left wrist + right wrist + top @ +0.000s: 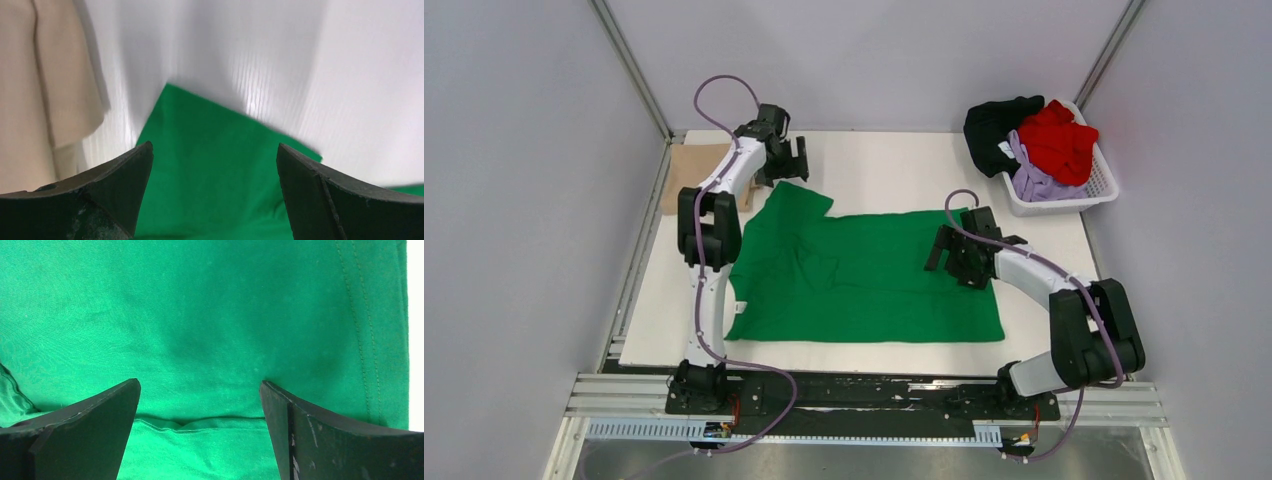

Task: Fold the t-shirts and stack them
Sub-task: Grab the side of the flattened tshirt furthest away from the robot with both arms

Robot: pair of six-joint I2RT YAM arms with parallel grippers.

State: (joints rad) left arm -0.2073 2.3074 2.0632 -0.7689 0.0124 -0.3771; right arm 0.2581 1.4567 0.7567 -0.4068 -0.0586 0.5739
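Left wrist view: the left gripper (215, 150) hangs spread wide and empty over a corner of the green t-shirt (210, 170), which lies spread on the white table (904, 170). The tan t-shirt (30, 100) lies just beside it. The right gripper (200, 385) gapes empty above the green hem. Well apart, a white basket (1107, 187) holds the black t-shirt (994, 125), red t-shirt (1059, 138) and lavender t-shirt (1034, 182).

Pale grey walls (524, 200) enclose a white tabletop (894, 170).
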